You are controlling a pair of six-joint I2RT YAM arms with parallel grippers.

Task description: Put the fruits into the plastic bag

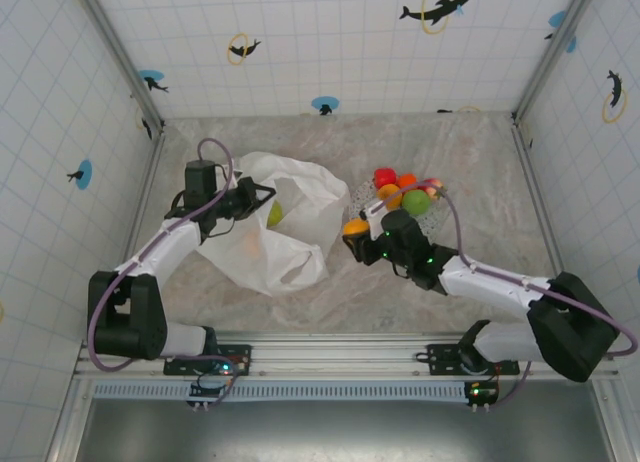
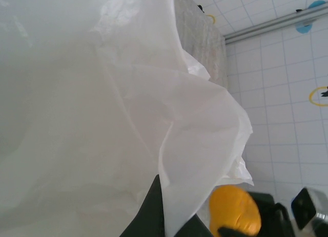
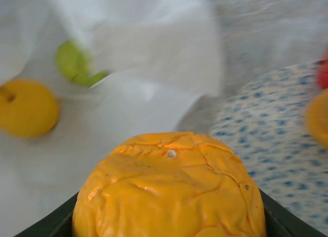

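1. One plastic bag (image 1: 300, 187) lies on the table (image 1: 470, 152), left of centre. Its closed lobe reaches towards the near edge and its long axis runs roughly near to far.
2. One orange fruit (image 3: 169, 185) sits clamped between the fingers of the right gripper (image 1: 352, 232), which hangs just beside the bag's right flank, about midway between the near and far edges. The jaws stand moderately wide because the fruit fills them.
3. The relation that matters: the bag's opening lies to the left of this gripper and slightly farther from the near edge, so I judge the next move to be a short carry leftward over the raised white film, then a release. The right arm is the nearer one for that, and the left is occupied.
4. Across the bag, the left gripper (image 1: 250, 197) is pinched tight on a fold of the film at the bag's left side, apparently propping the mouth up.
5. Two fruits already rest inside, a green fruit (image 1: 274, 214) and a yellow-orange fruit (image 3: 25, 109).
6. Farthest out, towards the far edge and right of the bag, the speckled plate (image 1: 362, 192) carries the remaining fruits, among them a red fruit (image 1: 384, 176) and a green apple-like fruit (image 1: 416, 202).
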